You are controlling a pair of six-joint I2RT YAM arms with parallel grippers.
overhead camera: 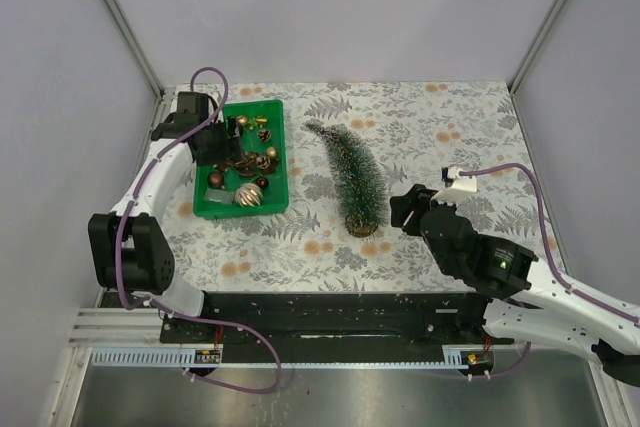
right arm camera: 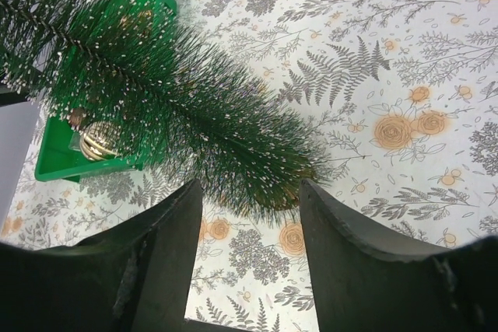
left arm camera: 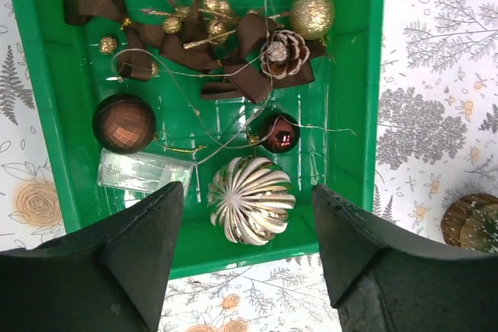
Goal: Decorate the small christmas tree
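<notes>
While right wrist view crops its tip, small christmas tree, left pincer and right pincer open.

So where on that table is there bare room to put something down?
Bare cloth lies behind the tree toward the far right corner, and in front of the green tray. The tray itself is crowded with ornaments.
</notes>
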